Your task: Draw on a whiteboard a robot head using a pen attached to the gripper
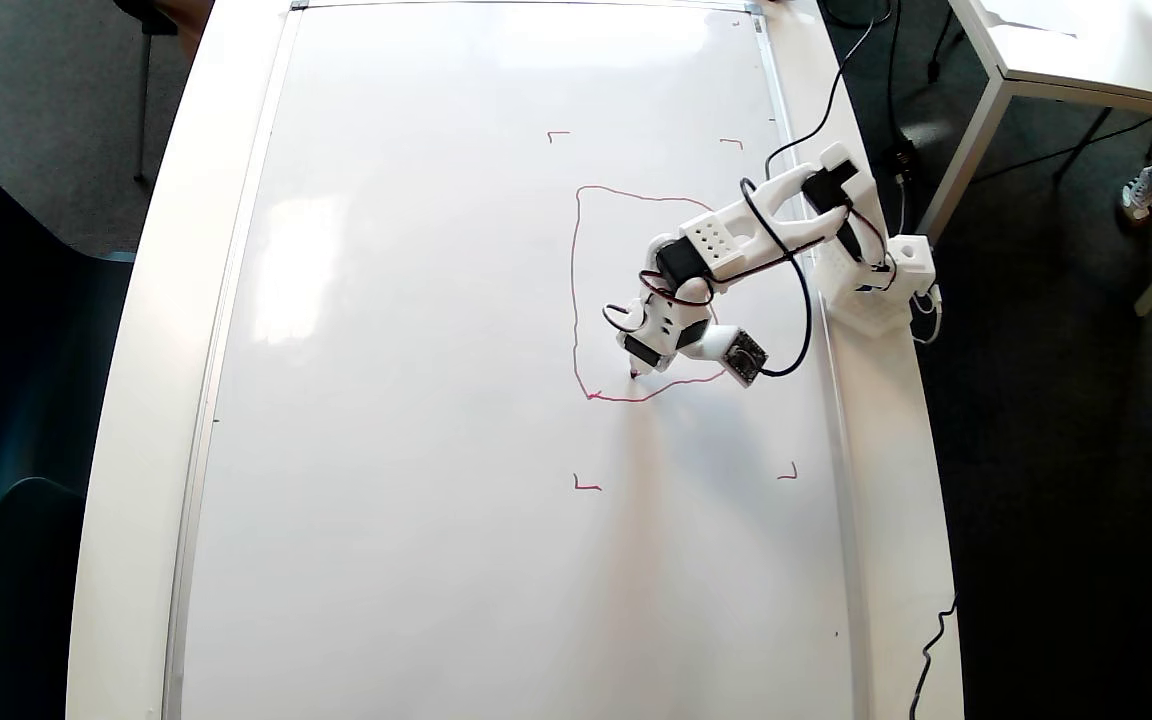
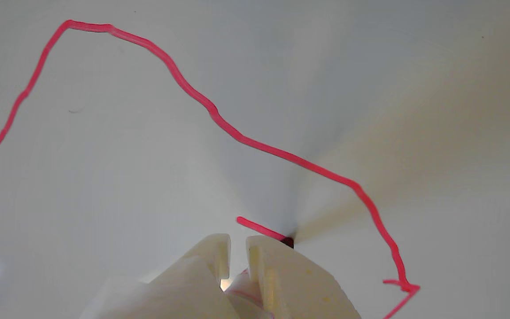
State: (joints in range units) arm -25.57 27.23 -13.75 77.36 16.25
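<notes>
White gripper [image 2: 237,248] fingers are filling the wrist view's lower edge, pinching the pen [image 2: 242,288], whose dark tip is touching the whiteboard [image 2: 414,88] just inside the red robot head [image 2: 210,110] outline, a short stroke trailing leftward from the tip.
</notes>
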